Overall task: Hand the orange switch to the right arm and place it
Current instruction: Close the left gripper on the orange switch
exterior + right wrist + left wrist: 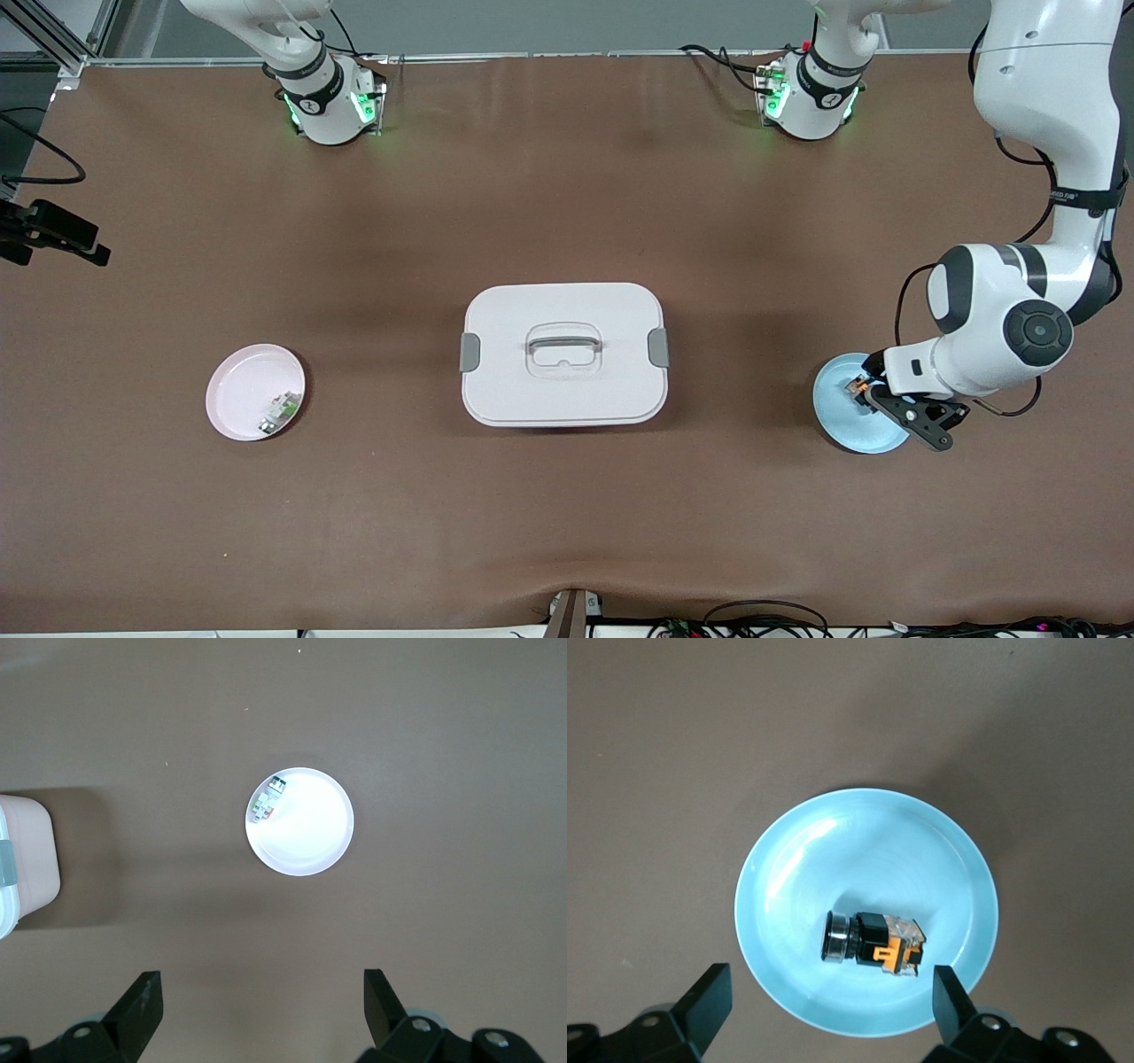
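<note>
The orange switch (pixel 877 942), a small black block with an orange patch and a silver ring end, lies on its side in a light blue plate (pixel 833 859) at the left arm's end of the table (pixel 856 387). My left gripper (pixel 831 992) hangs open low over that plate (pixel 842 416), its fingers astride the switch and apart from it; the front view shows this gripper (pixel 904 412) too. My right gripper (pixel 262 988) is open and empty, high above the table near a pink plate (pixel 310 833). It shows at the left edge of the front view.
A white lidded box (pixel 564 354) with a handle stands mid-table. The pink plate (pixel 239 390) toward the right arm's end holds a small white-and-green component (pixel 282 410). My right gripper (pixel 53 232) juts in at that end's edge. Cables lie along the near edge.
</note>
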Robot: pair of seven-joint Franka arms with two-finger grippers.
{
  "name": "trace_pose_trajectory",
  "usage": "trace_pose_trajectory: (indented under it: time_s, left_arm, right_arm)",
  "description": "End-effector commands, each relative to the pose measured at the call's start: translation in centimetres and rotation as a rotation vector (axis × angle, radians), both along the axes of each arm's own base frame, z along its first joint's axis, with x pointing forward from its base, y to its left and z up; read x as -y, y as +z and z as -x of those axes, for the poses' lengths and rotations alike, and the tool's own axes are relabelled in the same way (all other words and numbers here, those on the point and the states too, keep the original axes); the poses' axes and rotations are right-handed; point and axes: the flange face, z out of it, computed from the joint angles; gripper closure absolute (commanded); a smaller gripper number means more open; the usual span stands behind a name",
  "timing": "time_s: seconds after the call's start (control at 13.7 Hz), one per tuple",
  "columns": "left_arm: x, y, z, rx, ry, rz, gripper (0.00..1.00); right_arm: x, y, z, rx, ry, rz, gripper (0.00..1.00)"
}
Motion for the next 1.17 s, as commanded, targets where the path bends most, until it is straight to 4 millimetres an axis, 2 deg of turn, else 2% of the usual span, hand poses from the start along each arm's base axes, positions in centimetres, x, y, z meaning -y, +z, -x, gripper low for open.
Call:
trace_pose_trajectory:
  time_s: [0.0,0.36,1.09]
  left_arm:
    - [-0.2,-2.3,-0.2,0.009,-0.032,-0.004,0.00]
    - [-1.0,-4.9,0.3,-0.021,-0.002,0.070,0.00]
    - [-1.6,-7.4,1.8,-0.070,0.011,0.086,0.00]
  right_arm:
    - [0.1,0.5,0.5,0.006,-0.002,0.010,0.00]
    - [0.2,0.5,0.5,0.006,-0.003,0.010,0.00]
    - [0.3,0.4,0.4,0.004,-0.006,0.008,0.00]
